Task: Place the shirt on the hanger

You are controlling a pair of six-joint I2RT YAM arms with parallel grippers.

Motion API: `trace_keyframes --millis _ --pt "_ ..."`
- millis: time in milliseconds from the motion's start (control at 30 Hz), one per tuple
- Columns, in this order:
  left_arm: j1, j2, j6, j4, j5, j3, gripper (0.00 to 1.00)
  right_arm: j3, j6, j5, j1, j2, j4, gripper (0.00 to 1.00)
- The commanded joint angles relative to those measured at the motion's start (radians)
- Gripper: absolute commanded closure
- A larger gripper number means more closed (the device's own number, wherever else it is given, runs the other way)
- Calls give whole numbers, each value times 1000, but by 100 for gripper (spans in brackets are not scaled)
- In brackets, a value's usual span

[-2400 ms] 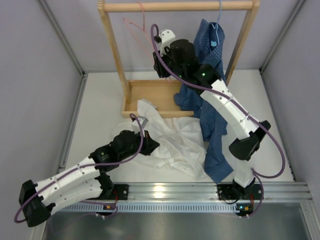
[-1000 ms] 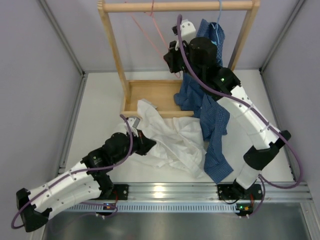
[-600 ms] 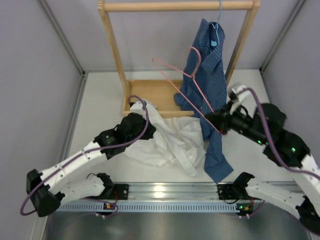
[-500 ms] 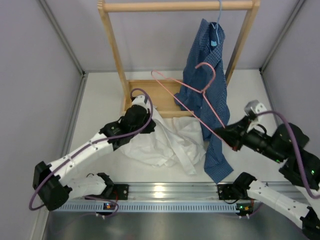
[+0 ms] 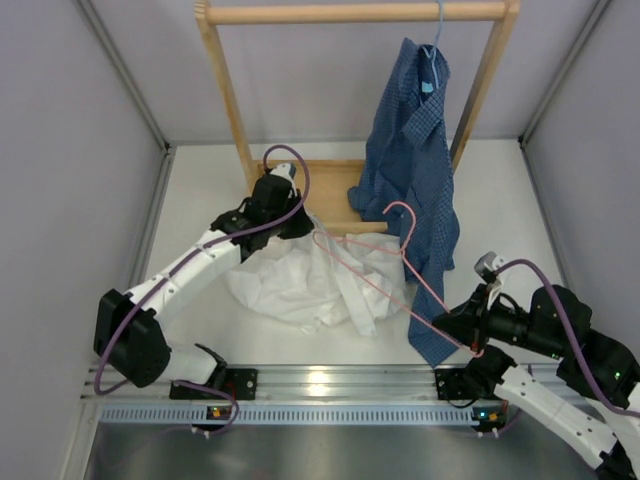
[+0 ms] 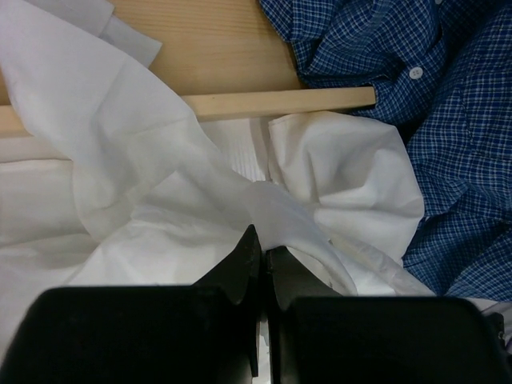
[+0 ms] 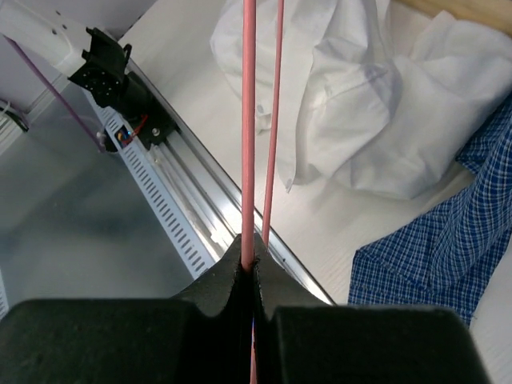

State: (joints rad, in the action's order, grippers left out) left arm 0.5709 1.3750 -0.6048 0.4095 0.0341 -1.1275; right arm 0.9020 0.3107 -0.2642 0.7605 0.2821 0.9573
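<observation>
The shirt (image 5: 300, 285) lies crumpled on the bench (image 5: 195, 210) in front of the wooden rack (image 5: 350, 12), its far edge draped over the front lip of the rack's base (image 5: 325, 185). The left pincer (image 6: 262, 254) is pressed together on a raised fold of it — white cloth nipped between the black tips, close to that lip.

The hanger (image 7: 249, 120) is off the rail and held slanted across the shirt. Its hook points toward the rack, and its wire runs down to the right pincer (image 7: 249, 250), which is clamped tight on it near the bench's front edge.

To the right, the blue shirt (image 5: 410, 150) hangs from a light blue hanger (image 5: 437, 30) on the rail — its lower part trails onto the bench and touches the white cloth.
</observation>
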Motion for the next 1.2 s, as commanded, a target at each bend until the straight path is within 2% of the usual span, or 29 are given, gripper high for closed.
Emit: trace_keyframes --millis 0,167,300,433,733,867,933,1067,1167 --pt "-8 15 -19 -78 -68 -48 100 -14 41 -14 -10 -3 -2 100" --pt "-8 15 -44 -110 -134 -34 100 -2 44 46 -10 52 -8 100" --pt "-6 -10 -53 -121 -177 -12 100 11 44 205 -10 112 11 100" --pt "-2 -50 -81 -156 -221 32 100 44 45 258 -10 180 24 100" --pt "47 -22 -93 -146 -209 38 100 141 44 376 -10 278 66 100" --pt "72 19 -104 -110 -146 9 100 221 16 444 -9 316 125 100" --pt "76 29 -102 -112 -164 -5 100 241 -1 419 -9 331 126 100" --pt "135 26 -40 -107 -180 -77 100 166 -82 126 -9 348 54 100" --pt "165 -13 9 -19 -145 -144 100 68 -99 -66 -9 312 -55 100"
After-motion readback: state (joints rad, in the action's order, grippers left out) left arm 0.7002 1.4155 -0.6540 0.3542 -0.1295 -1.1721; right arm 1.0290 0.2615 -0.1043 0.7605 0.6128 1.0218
